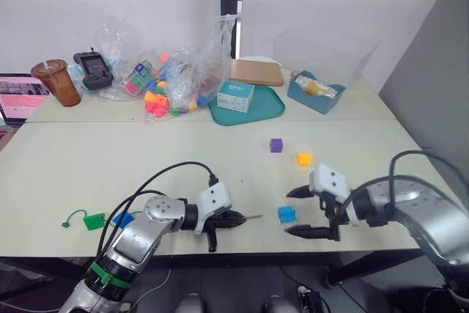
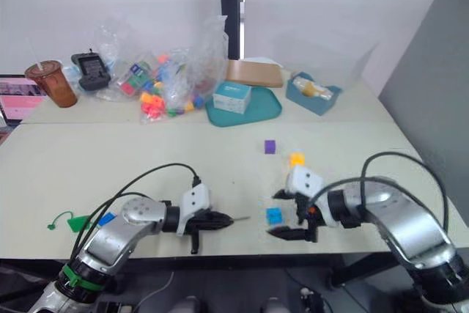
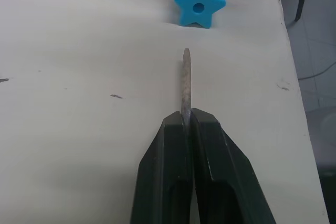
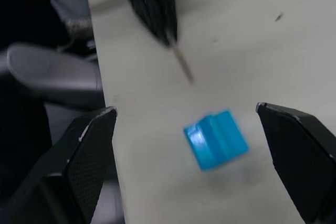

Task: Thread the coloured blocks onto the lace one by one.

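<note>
A blue block (image 1: 286,215) lies near the table's front edge, between the fingers of my open right gripper (image 1: 287,212), which touch nothing. My left gripper (image 1: 238,219) is shut on the lace's stiff tip (image 3: 185,85), and the tip points at that blue block (image 3: 199,2) from a short way off. A green block threaded on the lace lies at the front left, next to a second blue block (image 1: 123,219). Farther back on the table sit a purple block (image 1: 275,145) and an orange-yellow block (image 1: 304,159).
Along the back stand a clear bag of multicoloured toy pieces (image 1: 172,82), a teal tray (image 1: 267,110) with a white box (image 1: 236,96), a blue container (image 1: 315,91), a brown cup (image 1: 56,82) and a black device (image 1: 94,70). The table's front edge runs just below both grippers.
</note>
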Action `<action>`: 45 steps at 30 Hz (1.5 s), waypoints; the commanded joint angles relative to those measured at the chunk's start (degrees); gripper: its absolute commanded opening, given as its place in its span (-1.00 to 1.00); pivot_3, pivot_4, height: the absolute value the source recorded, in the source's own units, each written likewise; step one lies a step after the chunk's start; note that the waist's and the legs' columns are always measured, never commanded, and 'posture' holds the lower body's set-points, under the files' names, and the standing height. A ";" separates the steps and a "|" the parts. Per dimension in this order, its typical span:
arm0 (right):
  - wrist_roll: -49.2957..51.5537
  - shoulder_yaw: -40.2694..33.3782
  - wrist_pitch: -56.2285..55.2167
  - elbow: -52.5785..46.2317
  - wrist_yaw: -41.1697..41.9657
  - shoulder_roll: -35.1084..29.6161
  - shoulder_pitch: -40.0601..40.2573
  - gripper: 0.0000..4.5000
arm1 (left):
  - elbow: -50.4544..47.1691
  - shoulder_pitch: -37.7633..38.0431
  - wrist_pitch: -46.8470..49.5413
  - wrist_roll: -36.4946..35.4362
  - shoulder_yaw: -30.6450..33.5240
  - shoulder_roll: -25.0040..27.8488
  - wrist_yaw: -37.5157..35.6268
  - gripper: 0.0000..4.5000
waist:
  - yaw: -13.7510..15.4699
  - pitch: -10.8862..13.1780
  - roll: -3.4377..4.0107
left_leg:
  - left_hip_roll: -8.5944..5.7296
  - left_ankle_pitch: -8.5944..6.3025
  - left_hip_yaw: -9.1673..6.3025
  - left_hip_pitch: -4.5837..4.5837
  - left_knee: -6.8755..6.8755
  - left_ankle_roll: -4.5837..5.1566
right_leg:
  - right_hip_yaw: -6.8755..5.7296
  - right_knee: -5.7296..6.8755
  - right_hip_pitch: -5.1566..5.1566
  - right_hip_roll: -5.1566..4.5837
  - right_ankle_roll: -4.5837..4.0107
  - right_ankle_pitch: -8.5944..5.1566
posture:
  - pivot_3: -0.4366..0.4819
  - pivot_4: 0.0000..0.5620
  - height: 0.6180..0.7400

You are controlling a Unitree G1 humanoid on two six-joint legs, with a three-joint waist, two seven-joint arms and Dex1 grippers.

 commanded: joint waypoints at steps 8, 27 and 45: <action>-12.88 7.05 -27.10 24.14 8.28 5.47 -10.03 0.99 | -5.61 1.17 2.08 -1.14 -0.19 -0.62 1.58 -1.00 | 0.37 0.01 0.01 | 0.03 0.01 0.02 0.01 0.05 -0.01 | 0.01 0.03 0.00 0.00 0.00 0.01 | -0.05 -0.47 1.00; -13.93 6.22 -24.76 24.44 8.22 10.20 -9.38 -0.41 | -1.69 -4.22 3.90 1.65 -3.78 -3.32 3.67 -1.00 | 0.26 0.00 0.01 | 0.04 0.03 0.02 0.15 0.16 -0.03 | 0.04 0.31 0.05 0.03 -0.01 0.01 | -0.05 -0.47 1.00; -15.04 6.41 -21.96 19.45 8.29 9.54 -7.90 -0.41 | 0.01 -6.61 3.57 0.56 -4.42 -6.48 2.77 -1.00 | 0.39 0.00 0.01 | 0.03 0.03 0.02 0.16 0.19 -0.03 | 0.06 0.33 0.06 0.03 -0.01 0.01 | -0.05 -0.47 1.00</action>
